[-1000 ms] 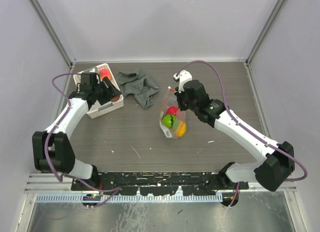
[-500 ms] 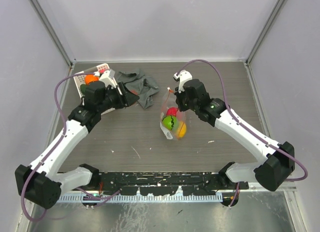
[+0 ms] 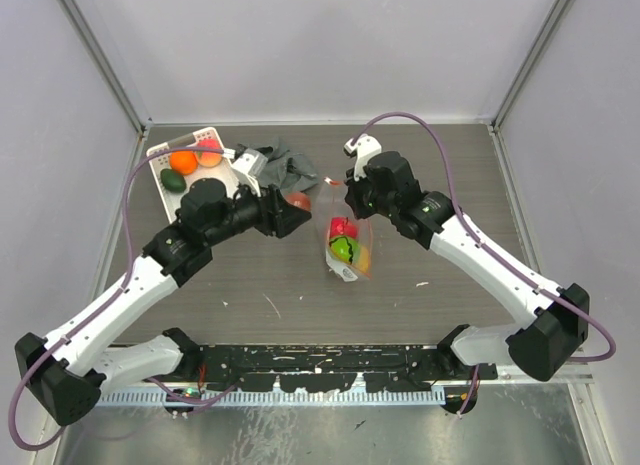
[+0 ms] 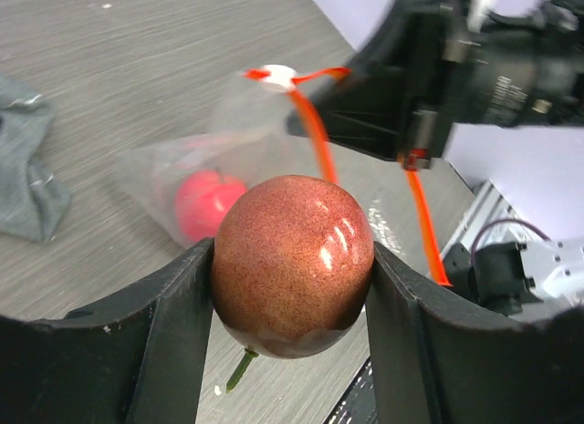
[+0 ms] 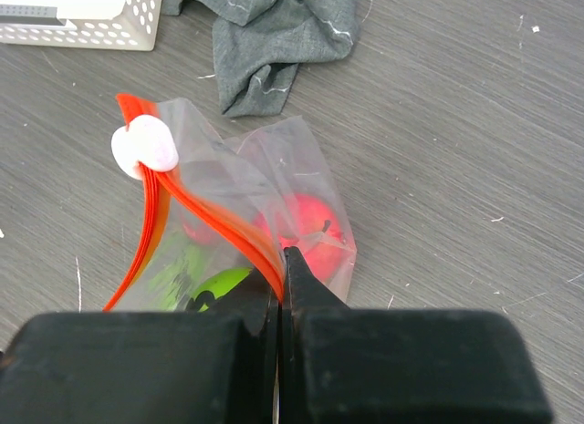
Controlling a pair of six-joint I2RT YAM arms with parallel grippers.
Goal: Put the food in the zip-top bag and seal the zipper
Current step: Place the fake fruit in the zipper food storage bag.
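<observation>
The left gripper (image 3: 288, 211) is holding a glossy red-brown fruit (image 4: 292, 260) between its two fingers (image 4: 173, 333). They are standing as far apart as the fruit is wide, one pressing on each side. The right gripper (image 5: 283, 260) is pinching the zipper (image 5: 196, 205) of the zip-top bag (image 3: 340, 270) with its jaws fully together. The bag is hanging from this pinch near the middle of the table (image 3: 250, 280), and its bottom seems to be resting on the surface. A red piece (image 5: 306, 231), a green piece (image 5: 217, 285) and a yellow-orange piece (image 3: 363, 253) are already lying inside.

From the fruit, the mouth of the bag is lying just ahead, near but not touching. The long axis of the zipper is running from the pinch toward the left arm, and its white slider (image 5: 144, 148) is sitting at the end nearest the fruit. The two lips are spread wide apart. I judge that the fruit must come down between them from above.

The table is flat, with a grey wood grain. The grey cloth (image 5: 274, 32) is lying behind the left gripper. The white lattice basket (image 5: 91, 30) in the far left corner is holding an orange piece (image 3: 182, 161), a pinkish-red piece (image 3: 208, 153) and a dark green piece (image 3: 172, 182). The two grippers are close together, so there is little room between them.
</observation>
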